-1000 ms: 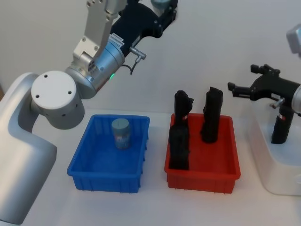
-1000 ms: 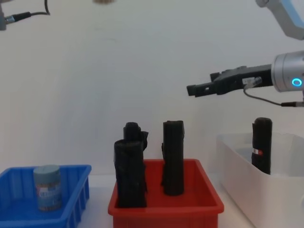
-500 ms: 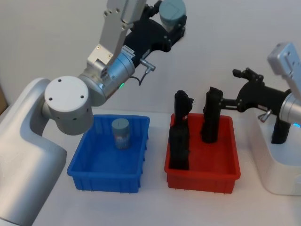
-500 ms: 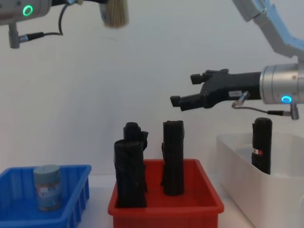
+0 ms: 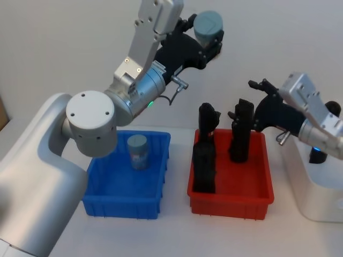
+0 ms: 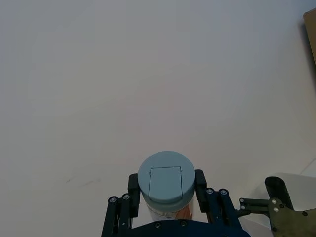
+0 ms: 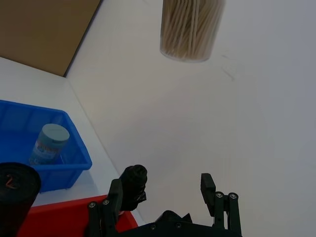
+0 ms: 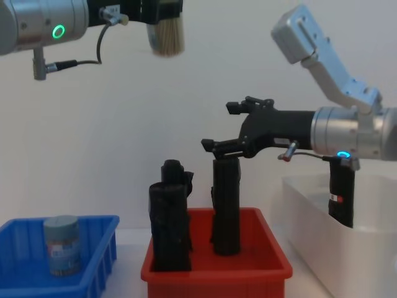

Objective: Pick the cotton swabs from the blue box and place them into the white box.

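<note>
Head view: the left gripper (image 5: 205, 36) squeezes a swab tub (image 5: 208, 22) high above the red bin (image 5: 230, 206). Another swab tub (image 5: 138, 151) stands in the blue box (image 5: 120, 206), left of the red bin. The white box (image 5: 316, 206) sits right of it. Chest view: the right gripper (image 8: 226, 126), jaws wide apart and empty, hangs over the red bin.
</note>
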{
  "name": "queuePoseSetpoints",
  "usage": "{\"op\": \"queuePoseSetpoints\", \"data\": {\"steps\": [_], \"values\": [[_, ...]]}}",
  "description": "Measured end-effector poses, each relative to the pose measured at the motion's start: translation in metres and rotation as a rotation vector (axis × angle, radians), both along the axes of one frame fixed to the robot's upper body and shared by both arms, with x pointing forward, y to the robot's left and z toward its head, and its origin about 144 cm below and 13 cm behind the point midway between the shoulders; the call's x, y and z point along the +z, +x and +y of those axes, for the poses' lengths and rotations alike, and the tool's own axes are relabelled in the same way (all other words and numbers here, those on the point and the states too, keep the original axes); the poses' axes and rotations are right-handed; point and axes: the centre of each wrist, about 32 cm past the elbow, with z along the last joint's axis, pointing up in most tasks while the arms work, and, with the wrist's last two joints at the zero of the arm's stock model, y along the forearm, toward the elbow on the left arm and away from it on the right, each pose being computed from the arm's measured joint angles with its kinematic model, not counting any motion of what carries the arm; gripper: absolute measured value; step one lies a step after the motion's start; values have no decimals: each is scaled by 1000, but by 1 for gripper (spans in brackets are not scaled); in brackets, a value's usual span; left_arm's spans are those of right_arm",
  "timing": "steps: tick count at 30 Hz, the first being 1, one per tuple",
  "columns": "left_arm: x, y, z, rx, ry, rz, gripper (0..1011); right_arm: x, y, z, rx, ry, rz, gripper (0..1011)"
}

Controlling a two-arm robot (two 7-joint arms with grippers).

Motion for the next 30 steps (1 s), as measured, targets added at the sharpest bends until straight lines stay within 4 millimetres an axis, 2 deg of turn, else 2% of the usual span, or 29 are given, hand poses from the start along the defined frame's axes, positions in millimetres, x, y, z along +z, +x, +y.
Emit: {"op": "queuePoseSetpoints", "data": {"steps": [14, 30], "values": [[-22, -9, -6, 2, -20, 72, 669, -9, 13, 19, -12, 58, 11, 1002], [-31, -13, -12, 22, -14, 75, 669, 1, 10, 28, 49, 71, 29, 1001]]}}
